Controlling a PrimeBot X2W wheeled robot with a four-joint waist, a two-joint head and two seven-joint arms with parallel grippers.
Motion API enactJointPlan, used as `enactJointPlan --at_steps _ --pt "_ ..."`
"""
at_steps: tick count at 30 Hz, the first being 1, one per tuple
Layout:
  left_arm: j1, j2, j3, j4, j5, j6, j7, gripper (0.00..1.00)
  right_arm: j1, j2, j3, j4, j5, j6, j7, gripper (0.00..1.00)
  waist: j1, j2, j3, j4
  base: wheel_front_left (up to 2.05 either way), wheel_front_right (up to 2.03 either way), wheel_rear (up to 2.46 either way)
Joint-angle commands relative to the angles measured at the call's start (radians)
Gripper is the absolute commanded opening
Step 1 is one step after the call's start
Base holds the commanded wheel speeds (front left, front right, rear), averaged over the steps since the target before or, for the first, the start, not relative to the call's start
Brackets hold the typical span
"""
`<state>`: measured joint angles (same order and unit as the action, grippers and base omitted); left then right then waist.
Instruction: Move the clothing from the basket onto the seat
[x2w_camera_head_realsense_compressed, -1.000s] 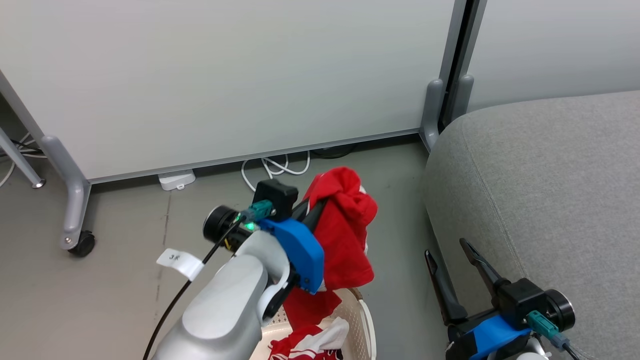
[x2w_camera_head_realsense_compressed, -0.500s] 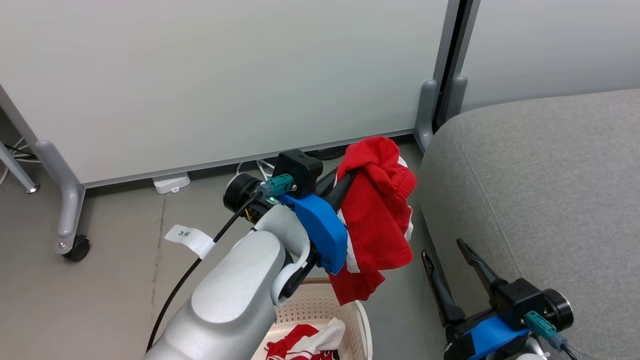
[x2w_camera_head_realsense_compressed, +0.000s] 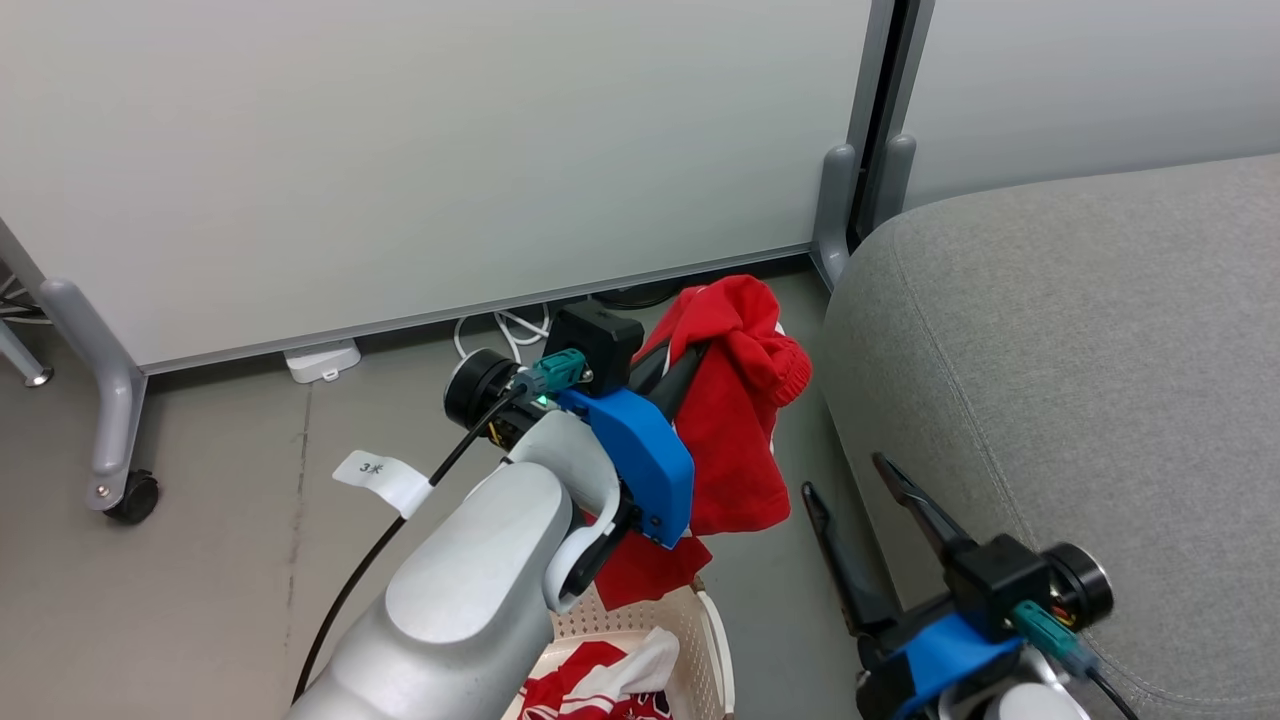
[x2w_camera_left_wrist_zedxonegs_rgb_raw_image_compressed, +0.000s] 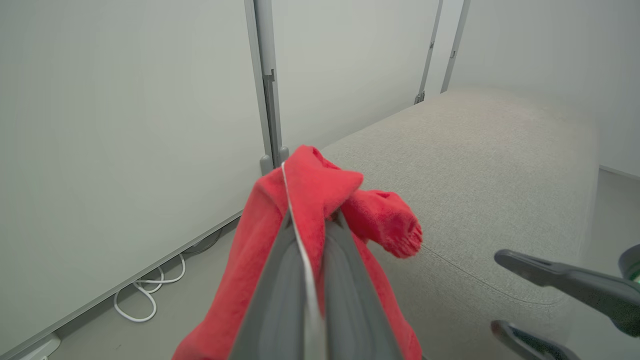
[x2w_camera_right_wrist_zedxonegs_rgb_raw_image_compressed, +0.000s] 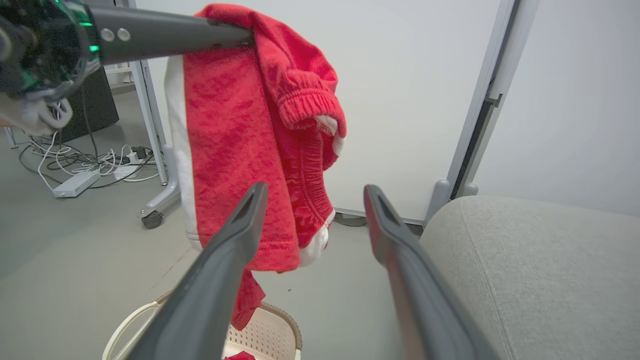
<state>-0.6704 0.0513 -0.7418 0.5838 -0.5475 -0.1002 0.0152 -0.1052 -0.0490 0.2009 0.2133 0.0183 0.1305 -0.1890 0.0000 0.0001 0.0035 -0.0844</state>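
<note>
My left gripper is shut on a plain red garment with thin white edging. It holds the garment in the air above the floor, between the basket and the grey seat. The garment's lower end hangs by the basket's far rim. A red and white garment lies inside the basket. In the left wrist view the fingers pinch the red fabric, with the seat beyond. My right gripper stands open and empty beside the seat's front edge. The right wrist view shows the garment hanging over the basket.
White partition panels on grey feet stand behind, one with a castor. A white power strip and looped white cables lie on the grey floor under the panel. The seat's side is close to the hanging garment.
My left arm has carried the red garment up and rightward, closer to the seat, lifting most of it out of the basket. The head view has shifted too. The right gripper stays open.
</note>
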Motion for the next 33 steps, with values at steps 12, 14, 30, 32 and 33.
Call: enactJointPlan --at_steps 12,14,30,32,33 --pt "-0.033 0.000 -0.032 0.006 -0.025 0.000 -0.016 0.00 -0.207 -0.003 0.135 0.121 -0.007 0.000 0.135 1.00 0.0000 -0.0001 0.025 0.003 0.00 0.00 0.00" --pt "-0.036 -0.001 -0.039 0.002 -0.033 -0.002 -0.018 0.00 -0.237 -0.003 0.142 0.156 0.005 0.000 0.151 1.00 0.0000 -0.0001 0.026 0.007 0.00 0.00 0.00" --pt "-0.049 -0.001 -0.098 -0.002 -0.080 0.004 -0.027 0.00 -0.391 -0.003 0.300 0.409 0.166 0.000 0.133 1.00 0.0000 -0.0001 0.011 0.022 0.00 0.00 0.00" --pt "-0.050 -0.001 -0.103 0.000 -0.084 0.004 -0.029 0.00 -0.403 -0.003 0.310 0.431 0.178 0.000 0.123 1.00 0.0000 -0.0001 0.008 0.022 0.00 0.00 0.00" --pt "-0.051 -0.001 -0.106 0.001 -0.086 0.006 -0.030 0.00 -0.407 -0.003 0.311 0.441 0.185 0.000 0.119 0.97 0.0000 -0.0001 0.006 0.021 0.00 0.00 0.00"
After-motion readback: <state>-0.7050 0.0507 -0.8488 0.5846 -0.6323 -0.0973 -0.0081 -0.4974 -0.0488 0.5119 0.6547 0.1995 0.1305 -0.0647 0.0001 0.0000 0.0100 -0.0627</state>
